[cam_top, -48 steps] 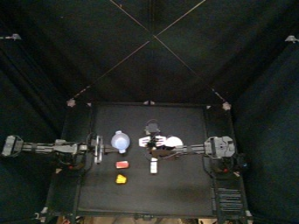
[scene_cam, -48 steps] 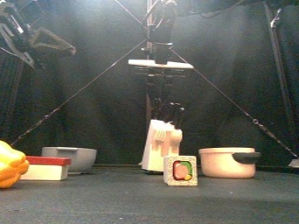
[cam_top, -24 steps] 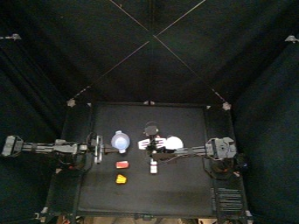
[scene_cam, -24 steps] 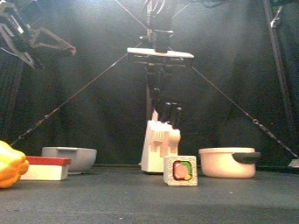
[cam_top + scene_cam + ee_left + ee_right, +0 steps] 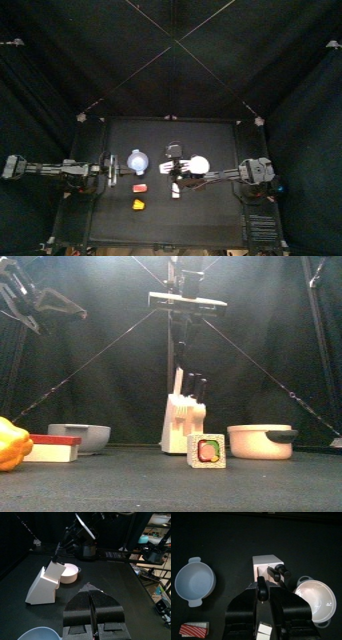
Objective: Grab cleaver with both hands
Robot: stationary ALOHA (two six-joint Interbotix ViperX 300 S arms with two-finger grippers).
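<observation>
The right gripper [image 5: 260, 592] is clamped on the dark handle of the cleaver [image 5: 185, 300]. The cleaver is held upright at the centre of the front view, its blade still partly in the knife block [image 5: 185, 422]. The left gripper [image 5: 93, 591] is seen closed and empty, low in its own wrist view.

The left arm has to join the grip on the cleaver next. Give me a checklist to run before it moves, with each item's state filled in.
1. Right gripper grips the cleaver: ok, it is held by the handle.
2. Cleaver clear of the knife block: not ok, the front view shows the blade still partly in it.
3. Left gripper open to take hold: not ok, its jaws are shut.
4. Left gripper close to the cleaver: not ok, it is raised at the table's left, by the bowl.
5. Free part of the cleaver for a second grip: cannot tell.
</observation>
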